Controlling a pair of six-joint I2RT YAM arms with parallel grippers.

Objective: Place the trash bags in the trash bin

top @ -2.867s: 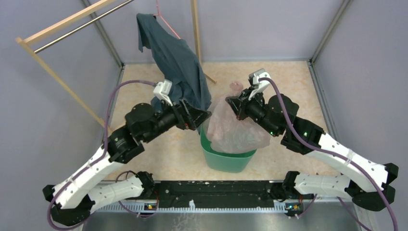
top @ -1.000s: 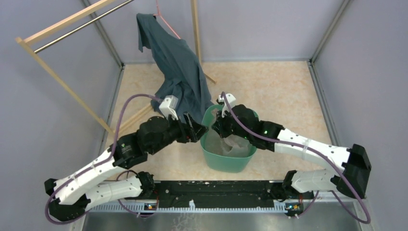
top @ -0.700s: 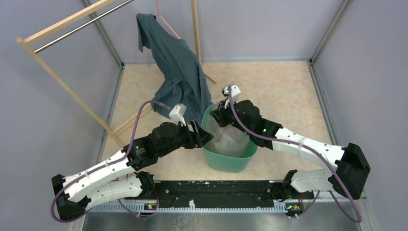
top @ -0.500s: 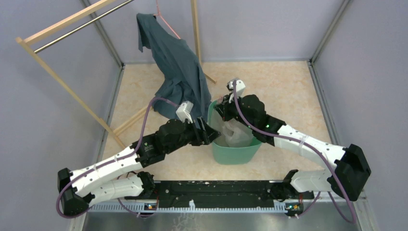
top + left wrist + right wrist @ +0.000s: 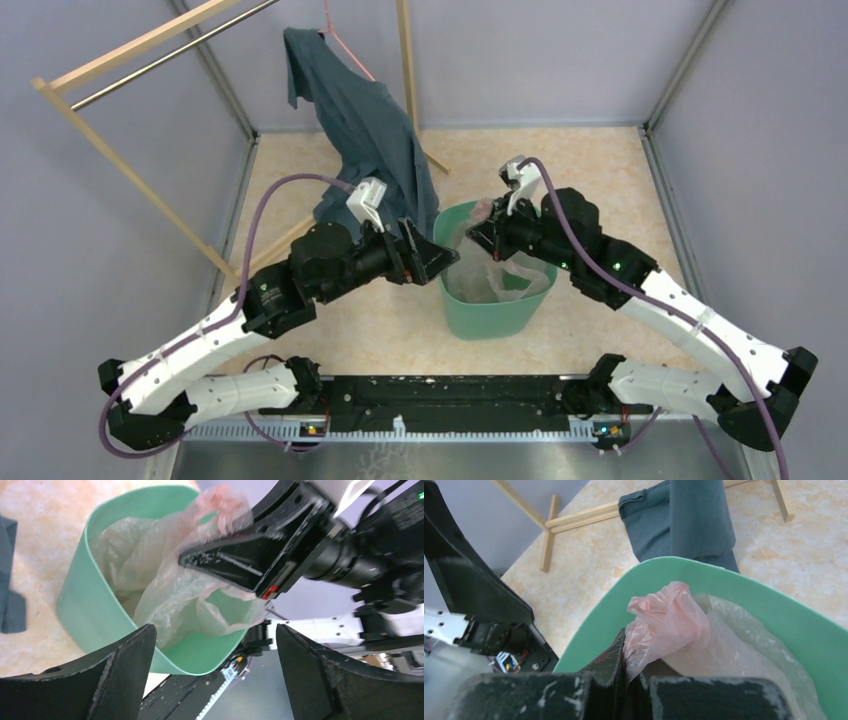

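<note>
From above, both arms are bent toward the bin [image 5: 490, 318], with the pink bag [image 5: 497, 278] hung into it. Left wrist: the left gripper [image 5: 212, 630] is spread wide, empty. Right wrist: the bag's top is pinched by the right gripper [image 5: 626, 647].

We are looking into a robot laboratory test cell. Plain grey-lilac wall panels [image 5: 90, 250] in metal frame posts [image 5: 215, 75] close in a beige marbled tabletop [image 5: 590, 170]. A left arm [image 5: 200, 340] and a right arm [image 5: 700, 320], white and black with purple cables, are bolted to a black rail [image 5: 450, 400] at its near edge. A wooden clothes rack [image 5: 120, 163] carrying a dark shirt [image 5: 370, 130] stands on the tabletop.
</note>
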